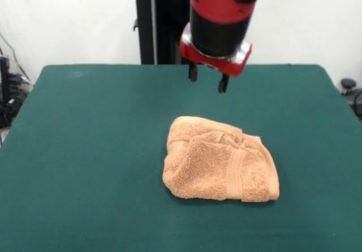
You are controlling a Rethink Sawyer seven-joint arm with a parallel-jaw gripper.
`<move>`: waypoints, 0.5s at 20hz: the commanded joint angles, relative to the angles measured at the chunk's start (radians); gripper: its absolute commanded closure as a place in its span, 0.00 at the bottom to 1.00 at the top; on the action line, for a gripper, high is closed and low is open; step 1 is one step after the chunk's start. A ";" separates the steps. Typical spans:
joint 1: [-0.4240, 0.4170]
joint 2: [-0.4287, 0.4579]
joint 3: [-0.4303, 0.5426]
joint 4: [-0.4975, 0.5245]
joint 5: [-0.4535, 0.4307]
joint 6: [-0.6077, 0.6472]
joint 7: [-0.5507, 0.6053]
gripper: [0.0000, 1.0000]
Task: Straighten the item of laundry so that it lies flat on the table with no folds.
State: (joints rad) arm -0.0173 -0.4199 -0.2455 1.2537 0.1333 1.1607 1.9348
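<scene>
The towel (220, 166) lay bunched and folded over itself near the middle of the table (85, 150), so by the look of it the flattening was all left to do. The gripper (208, 77) hung above and behind it, fingers apart and empty.

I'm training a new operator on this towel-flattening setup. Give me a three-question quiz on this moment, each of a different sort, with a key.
1. True or false: the towel lies flat, with no folds.
2. The gripper is: A) clamped on the towel, B) open above the table, apart from the towel, C) resting on the towel.
3. Fill in: the towel's woven band runs across its ____ layer.

Key: 1 false, it is bunched and folded. 2 B. 3 top.
</scene>
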 commanded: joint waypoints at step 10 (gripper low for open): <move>0.086 0.078 0.032 -0.182 0.035 0.146 0.279 0.00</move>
State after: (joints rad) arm 0.0227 -0.3257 -0.2461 1.1127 0.1347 1.2208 1.9366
